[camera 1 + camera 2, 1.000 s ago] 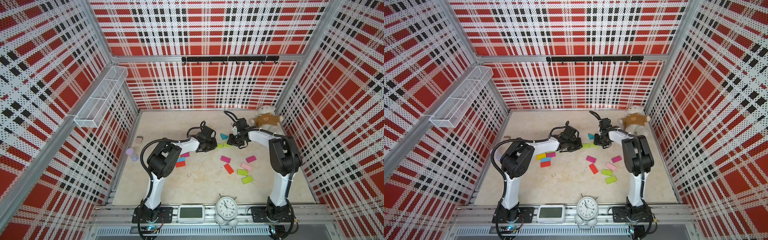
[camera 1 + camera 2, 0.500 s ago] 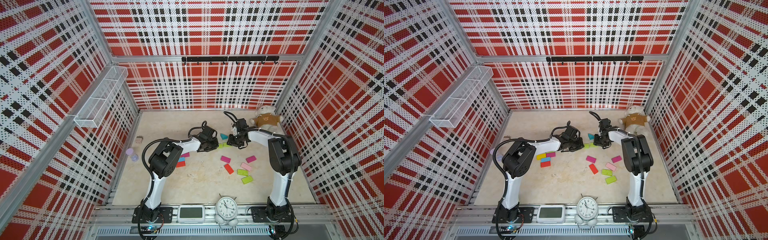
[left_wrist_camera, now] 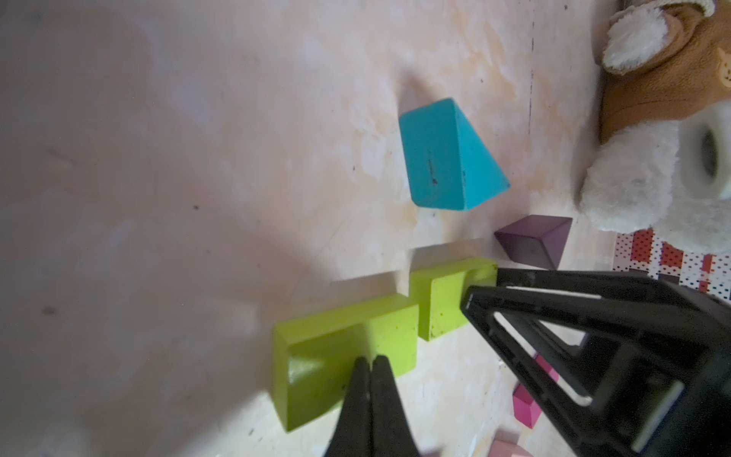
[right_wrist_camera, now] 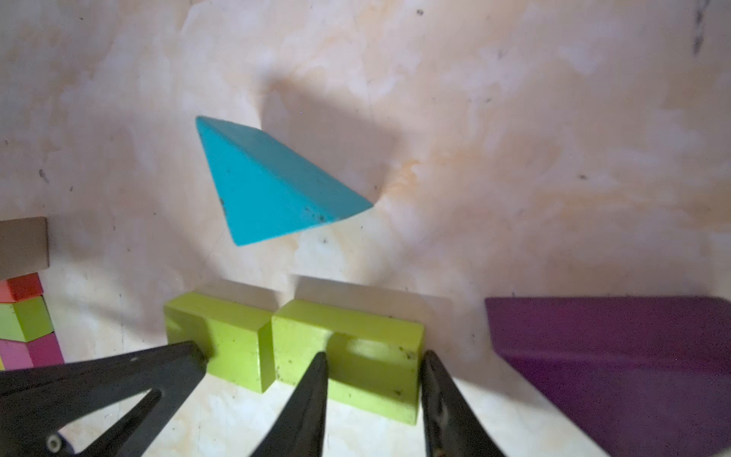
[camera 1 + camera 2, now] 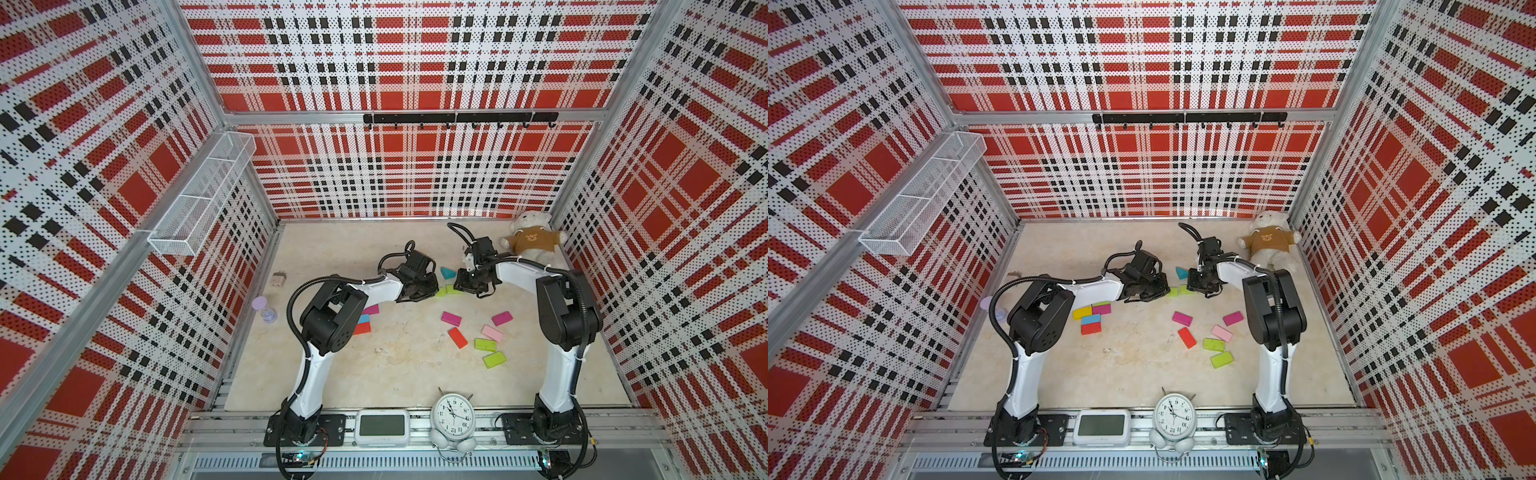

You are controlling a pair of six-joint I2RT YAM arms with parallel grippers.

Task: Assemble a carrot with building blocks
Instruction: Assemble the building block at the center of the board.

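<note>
Two lime green building blocks [image 5: 441, 292] [image 5: 454, 289] lie end to end on the table between my grippers. My left gripper [image 3: 372, 362] is shut, with its tips against the near lime block [image 3: 348, 348]. My right gripper [image 4: 374, 364] stands open. One fingertip [image 4: 322, 368] lies over the face of the other lime block [image 4: 356, 348], and the second is at that block's end. A teal triangular block [image 4: 273, 190] lies just beyond the pair, and a purple triangular block [image 4: 617, 356] sits beside them. Nothing is lifted.
Loose magenta [image 5: 451, 318], red [image 5: 457, 337], pink [image 5: 492, 333] and lime [image 5: 494, 359] blocks lie nearer the front. A yellow, magenta, blue and red cluster [image 5: 1091, 320] sits under my left arm. A teddy bear [image 5: 532, 243] is at the back right. A clock [image 5: 453, 415] and a timer [image 5: 381, 426] stand on the front rail.
</note>
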